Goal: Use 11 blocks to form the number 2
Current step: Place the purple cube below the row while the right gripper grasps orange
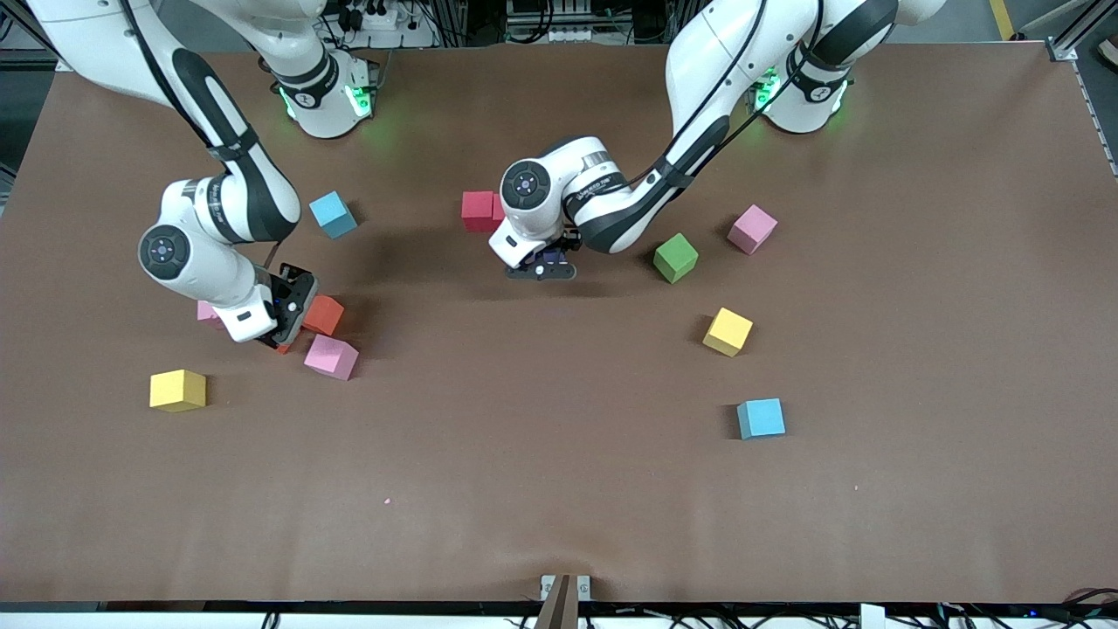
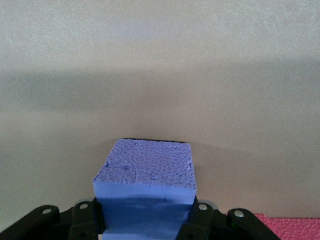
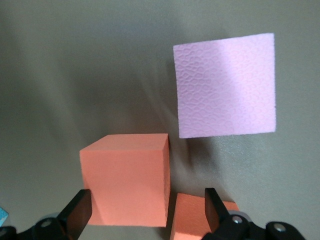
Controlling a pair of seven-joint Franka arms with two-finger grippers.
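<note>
Your left gripper, just above the middle of the front view, is pinching a purple block; the left wrist view shows its two black fingers pressed against the block's sides, low over the bare brown table. A red block lies just up-left of it, partly hidden by the arm (its pink-red edge also shows at the lower right corner of the left wrist view).

Your right gripper sits at the left of the front view with its fingers spread wide, holding nothing. In the right wrist view the fingers stand to either side of an orange block, with a second orange block just beside it and a pink block a little apart.

No number 2 has taken shape: the blocks lie scattered. You have a yellow block at lower left, a light blue block at upper left, and a green block, another pink block, another yellow block and another light blue block right of centre.

The lettering on the left arm's wrist is too small to read.
</note>
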